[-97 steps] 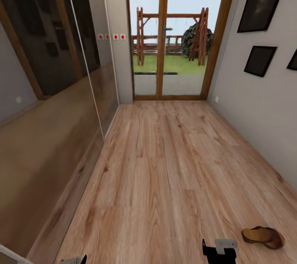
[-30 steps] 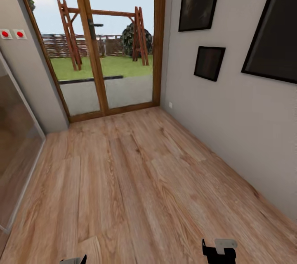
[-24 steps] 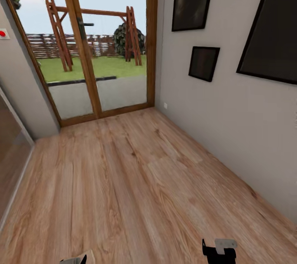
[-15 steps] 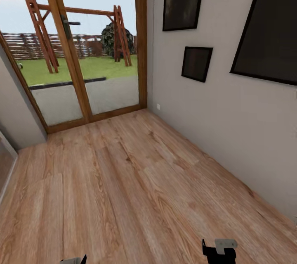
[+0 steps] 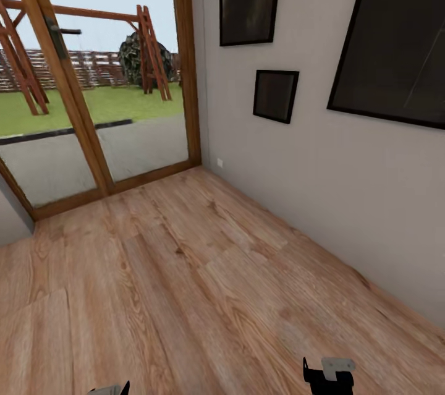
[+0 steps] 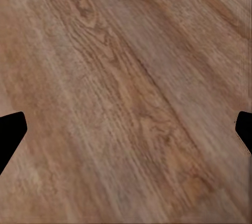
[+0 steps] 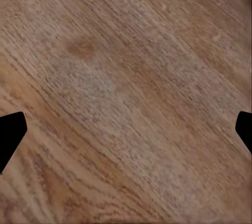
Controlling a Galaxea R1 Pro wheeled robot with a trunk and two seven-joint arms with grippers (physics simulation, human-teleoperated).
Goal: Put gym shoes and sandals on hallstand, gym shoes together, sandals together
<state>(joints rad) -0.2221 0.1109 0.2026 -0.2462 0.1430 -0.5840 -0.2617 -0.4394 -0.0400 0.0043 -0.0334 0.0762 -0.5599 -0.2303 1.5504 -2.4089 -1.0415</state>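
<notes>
The robot's head camera has swung right since a moment ago: the glazed wooden door (image 5: pixel 93 86) now sits at the frame's left and the grey wall (image 5: pixel 346 197) takes up the right, while the sandal seen on the boards earlier is out of frame. The corridor floor (image 5: pixel 185 284), pale brown planks with grain and knots, runs from the door to the wall's foot. Three dark framed pictures (image 5: pixel 275 96) hang on the wall; through the glass, lawn and a wooden swing frame (image 5: pixel 145 42). The head view catches just the top of the right gripper (image 5: pixel 329 376) and a sliver of the left gripper (image 5: pixel 111 390) at the bottom edge. Each wrist camera shows bare floor (image 6: pixel 126 92) between dark fingertips (image 6: pixel 10 134) (image 7: pixel 10 134) set wide apart, nothing held
</notes>
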